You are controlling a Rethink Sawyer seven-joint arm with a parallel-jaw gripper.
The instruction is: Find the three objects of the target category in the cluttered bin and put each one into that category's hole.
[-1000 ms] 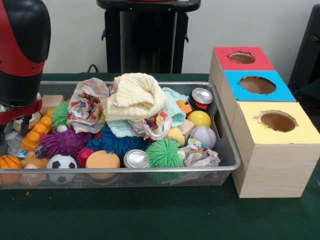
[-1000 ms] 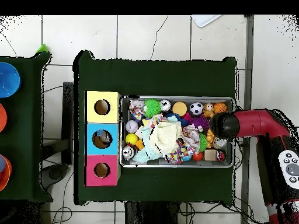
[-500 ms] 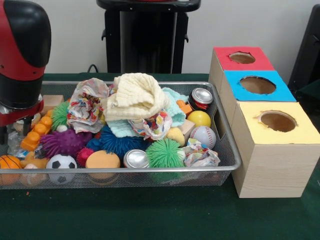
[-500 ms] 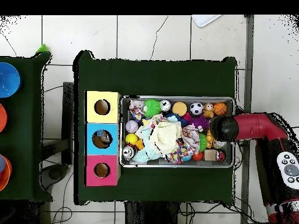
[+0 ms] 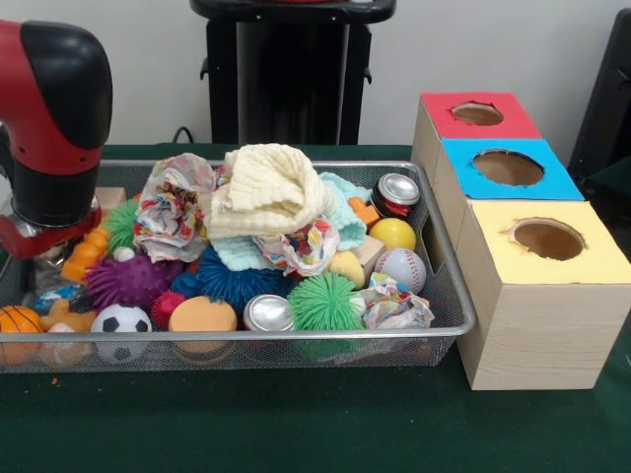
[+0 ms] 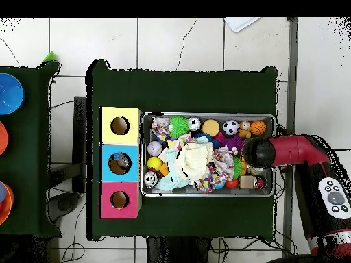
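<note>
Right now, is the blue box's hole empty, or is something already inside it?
Not empty. From overhead, the blue box shows something in its hole; what it is cannot be told. The front view shows only the hole's dark inside.

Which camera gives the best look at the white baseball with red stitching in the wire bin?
The front view: the white baseball with red stitching sits unobstructed by the wire mesh bin's right wall, below the yellow ball. The overhead view shows only a small pale ball near the bin's left end, stitching unreadable.
</note>
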